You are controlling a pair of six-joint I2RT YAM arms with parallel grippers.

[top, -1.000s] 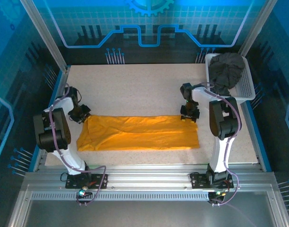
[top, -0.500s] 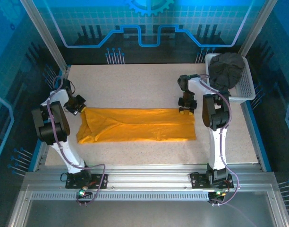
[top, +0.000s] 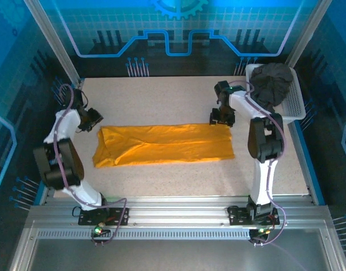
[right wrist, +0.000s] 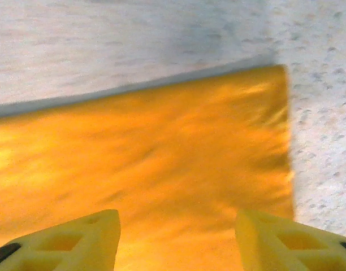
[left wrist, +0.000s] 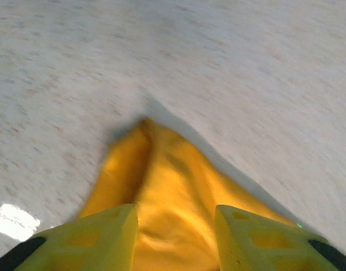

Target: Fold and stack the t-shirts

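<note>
Orange-yellow t-shirt (top: 164, 144) released flat: left gripper (top: 94, 119) and right gripper (top: 222, 118) now parted.

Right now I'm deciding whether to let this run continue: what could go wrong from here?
The orange shirt is bunched at its left end under the open left gripper; pinching there may set creases.
The open right gripper hovers at its far right corner; closing could catch only one layer.
The grey shirt is heaped in the basket and may snag coming out.
</note>
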